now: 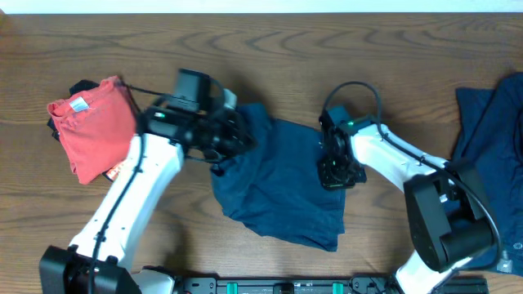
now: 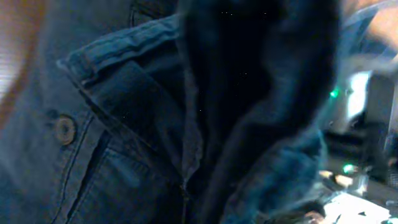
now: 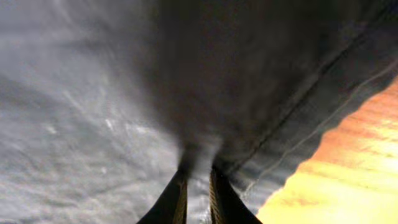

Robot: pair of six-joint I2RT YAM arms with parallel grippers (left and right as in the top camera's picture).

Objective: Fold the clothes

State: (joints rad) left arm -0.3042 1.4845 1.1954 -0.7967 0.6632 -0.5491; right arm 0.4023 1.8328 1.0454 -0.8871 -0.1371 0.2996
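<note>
- The wrinkled dark navy-blue cloth shorts (image 1: pixel 278 184) lie spread in the middle of the brown wooden desk (image 1: pixel 270 49), between my two arms.
- My right tool (image 3: pixel 198 175) is clamped on the right edge of the shorts. In the right wrist view a ridge of cloth rises straight out of the narrow gap between the fingers. A stitched seam runs just beside it, with bare desk beyond.
- My left tool (image 1: pixel 231 140) sits at the upper left corner of the shorts, where the cloth is bunched up against it.
- The left wrist view is smothered by cloth. I see a waistband edge and a round button (image 2: pixel 64 129) but no fingers, so I cannot tell whether that tool is apart or together. The bunching suggests it may have a hold.
- Placing the tools at opposite edges makes sense to me. With both sides held, I could carry one half over the other without dragging the whole piece across the desk.
- I judge the fold to be at an early stage, since most of the shorts lie flat in a single spread.
- A second dark navy-blue cloth garment (image 1: pixel 486 114) waits at the far right edge of the desk, well apart from the shorts.
- A small red folded shirt with a white neck label (image 1: pixel 94 126) rests at the left, just beside my left arm and out of the working area.
</note>
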